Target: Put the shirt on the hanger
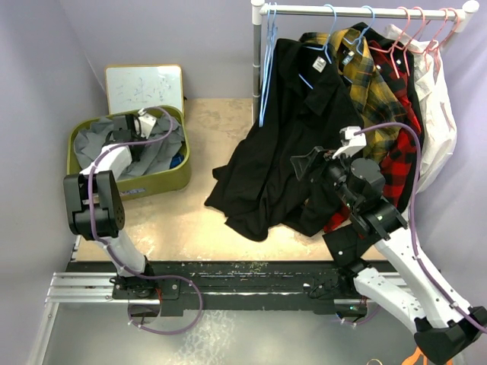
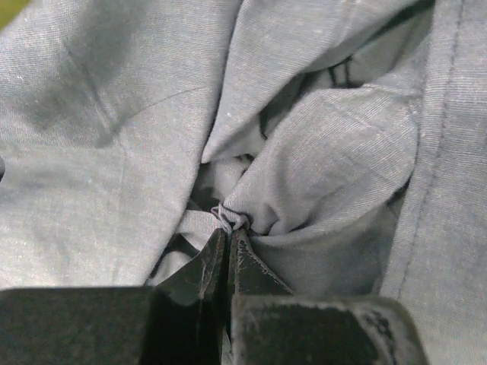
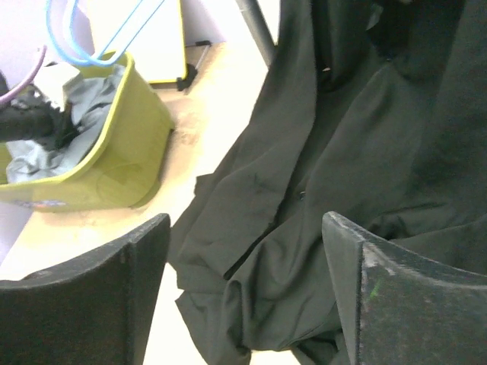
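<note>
Across the tan bench (image 1: 221, 114), the biggest thing to look at is the clothes rail (image 1: 365, 11) on the right. It is crowded with garments, and a black shirt (image 1: 281, 152) hangs from it with its hem spilling onto the bench top in matte, heavy folds. Over on the left sits an olive-yellow bin (image 1: 163, 182) with smooth plastic walls, and a small whiteboard (image 1: 144, 87) leans behind it.

The shirt (image 2: 91, 152) is crumpled inside that bin. It is soft grey cloth with a fine weave, bunched into deep creases, with one stitched seam running down the right of the wrist view. The hanger (image 1: 266, 76), a thin light-blue wire shape, hangs bare at the left end of the rail, well apart from the bin.

From what I can see, the job has barely started. The shirt has been gripped but not lifted out, and it is not yet spread or threaded onto the hanger.

The left end effector (image 2: 228, 232) is down in the bin with its dark fingers pressed together on a small puckered nub of the grey fabric. The right end effector (image 3: 245, 220) hovers in front of the black shirt with its fingers spread wide, holding nothing.
</note>
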Tool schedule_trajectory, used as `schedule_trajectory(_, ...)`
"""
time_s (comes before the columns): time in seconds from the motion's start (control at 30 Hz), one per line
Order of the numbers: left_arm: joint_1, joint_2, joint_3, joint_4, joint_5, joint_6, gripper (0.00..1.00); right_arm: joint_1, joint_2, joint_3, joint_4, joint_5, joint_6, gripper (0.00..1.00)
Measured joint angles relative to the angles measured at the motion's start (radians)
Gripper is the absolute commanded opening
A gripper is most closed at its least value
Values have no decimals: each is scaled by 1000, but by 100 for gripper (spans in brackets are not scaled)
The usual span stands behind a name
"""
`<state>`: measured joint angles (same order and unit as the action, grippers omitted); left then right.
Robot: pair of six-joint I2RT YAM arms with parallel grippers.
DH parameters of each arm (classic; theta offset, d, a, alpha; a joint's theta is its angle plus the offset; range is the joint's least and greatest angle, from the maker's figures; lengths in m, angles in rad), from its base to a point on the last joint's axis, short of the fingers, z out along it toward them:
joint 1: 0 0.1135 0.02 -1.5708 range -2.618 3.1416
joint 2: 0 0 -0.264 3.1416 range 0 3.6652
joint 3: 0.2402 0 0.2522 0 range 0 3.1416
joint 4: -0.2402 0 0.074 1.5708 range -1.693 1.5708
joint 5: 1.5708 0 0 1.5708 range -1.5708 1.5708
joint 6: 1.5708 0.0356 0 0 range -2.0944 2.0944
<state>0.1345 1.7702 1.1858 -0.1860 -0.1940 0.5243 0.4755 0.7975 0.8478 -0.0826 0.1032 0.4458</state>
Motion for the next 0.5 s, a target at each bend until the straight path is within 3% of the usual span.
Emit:
schedule_trajectory(0.07,0,-16,19,-60,57,-8,0,0,-16,-11,10,-43,-13,66)
schedule_trajectory(0.13,2,-80,48,-160,170,-9,0,0,-49,-35,36,-123,-39,63)
schedule_trajectory(0.23,0,-256,131,-347,391,-6,0,0,-101,-64,85,-244,-62,70)
schedule_trajectory(0.33,-2,-391,364,-541,613,12,0,0,-105,-72,162,-355,-65,75)
schedule_trajectory(0.5,-7,-469,674,-719,856,17,0,18,-26,-72,304,-497,-96,80)
